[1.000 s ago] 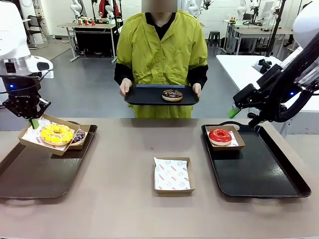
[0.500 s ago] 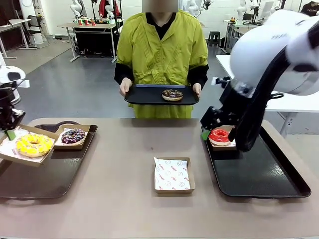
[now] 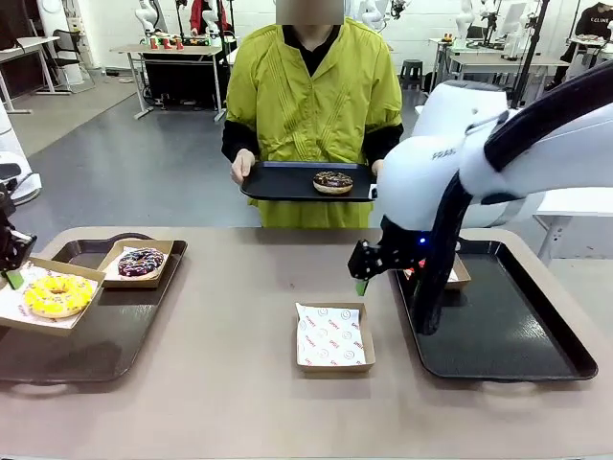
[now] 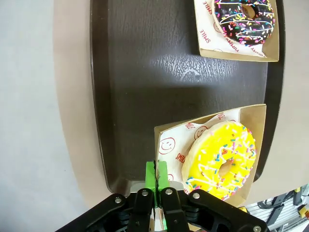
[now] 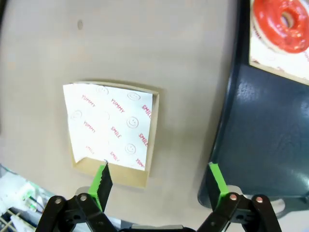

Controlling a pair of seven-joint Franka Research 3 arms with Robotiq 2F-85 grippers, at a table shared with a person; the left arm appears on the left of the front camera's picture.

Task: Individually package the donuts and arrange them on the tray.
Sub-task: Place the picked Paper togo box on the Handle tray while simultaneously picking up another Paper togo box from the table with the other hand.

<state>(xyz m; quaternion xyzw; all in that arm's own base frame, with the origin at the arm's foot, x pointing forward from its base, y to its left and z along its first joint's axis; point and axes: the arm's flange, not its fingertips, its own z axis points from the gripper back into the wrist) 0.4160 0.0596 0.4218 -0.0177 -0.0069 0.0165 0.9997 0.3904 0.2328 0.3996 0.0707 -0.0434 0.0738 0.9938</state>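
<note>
"Yellow-iced donut: its cardboard box has been carried out to the left tray's outer corner, its rim pinched by the clenched left gripper."

"And the right gripper?"

"It has been swung off the right tray, where the red donut sits boxed, and is held spread wide above the empty lined box. A pickup is probably intended."

"The surroundings?"

"A tan table is shared. A chocolate donut is offered on the person's tray. A grey-floored lab is seen behind."

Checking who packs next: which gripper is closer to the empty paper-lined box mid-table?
Right. The right gripper hangs open above the empty box's far right corner; the left gripper is far off at the left tray, shut on the yellow donut's box.
</note>
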